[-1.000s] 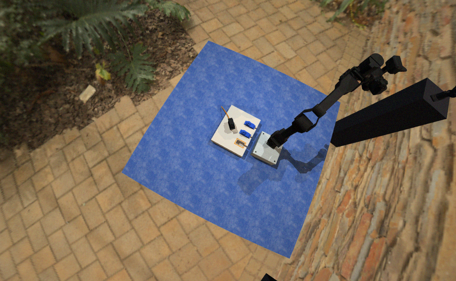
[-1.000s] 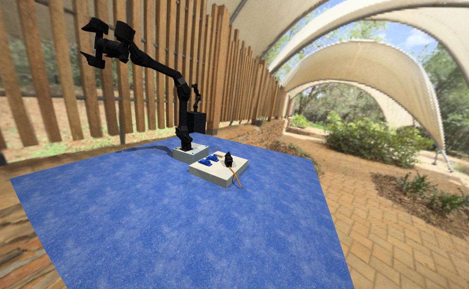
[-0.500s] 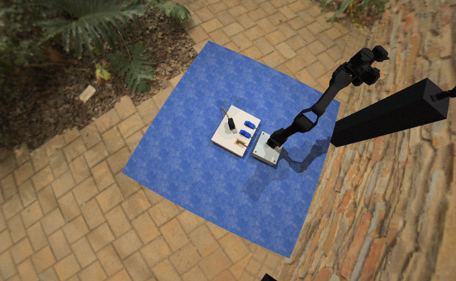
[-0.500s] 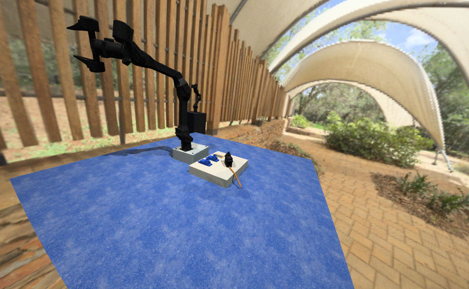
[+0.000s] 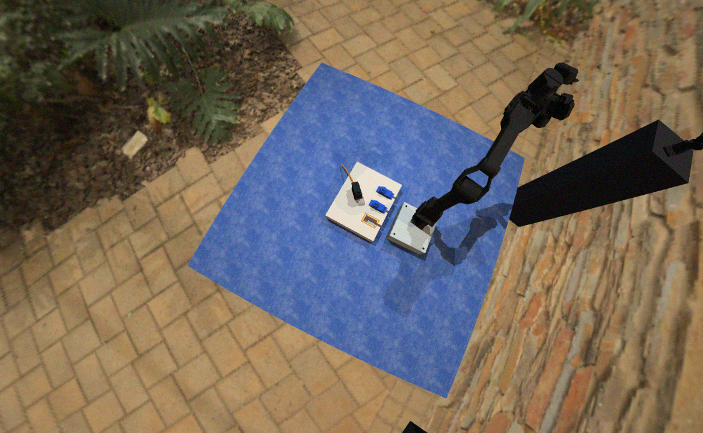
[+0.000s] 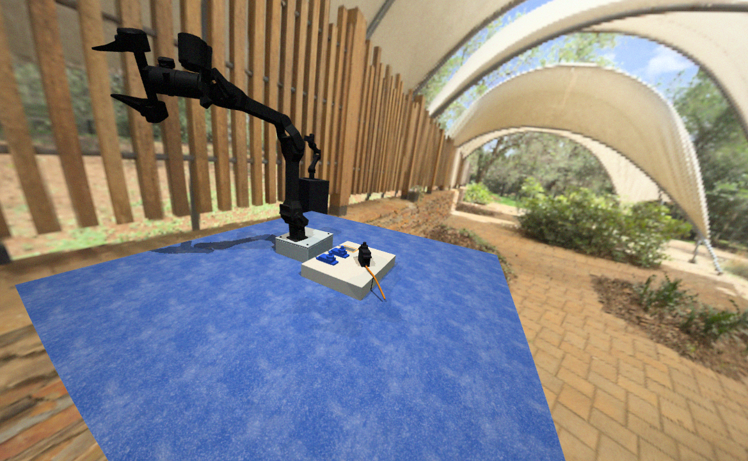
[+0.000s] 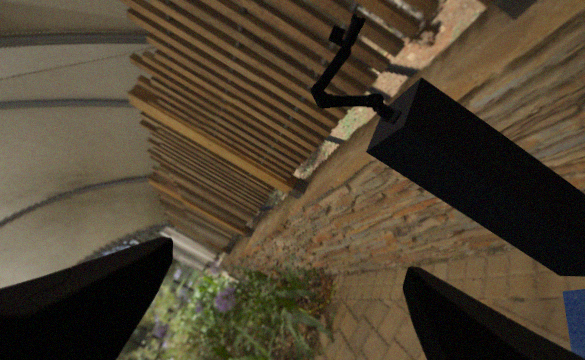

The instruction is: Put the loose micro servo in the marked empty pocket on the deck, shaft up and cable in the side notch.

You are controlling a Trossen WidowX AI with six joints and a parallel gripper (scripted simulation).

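Observation:
The loose micro servo [image 5: 356,190] [image 6: 364,256], a small black block, stands on the cream deck [image 5: 364,171] [image 6: 380,258]. Its orange cable [image 5: 347,173] [image 6: 376,282] runs out past the deck's edge. Which way its output shaft points is too small to tell. The empty pocket [image 5: 370,220], outlined in orange, lies near the deck edge facing the arm's base, beside two blue servos [image 5: 385,191] [image 5: 378,205] [image 6: 327,257] [image 6: 340,251] seated in the deck. My gripper [image 5: 574,90] [image 6: 103,72] [image 7: 290,263] is open and empty, raised high and far from the servo, facing away from the deck.
The arm's grey base box [image 5: 403,237] [image 6: 302,248] stands close beside the deck on the blue mat [image 5: 289,242] [image 6: 285,355]. A tall black pedestal [image 5: 596,172] [image 6: 313,196] [image 7: 492,185] with a second small arm stands beyond the mat. A stone wall and a wooden fence are behind.

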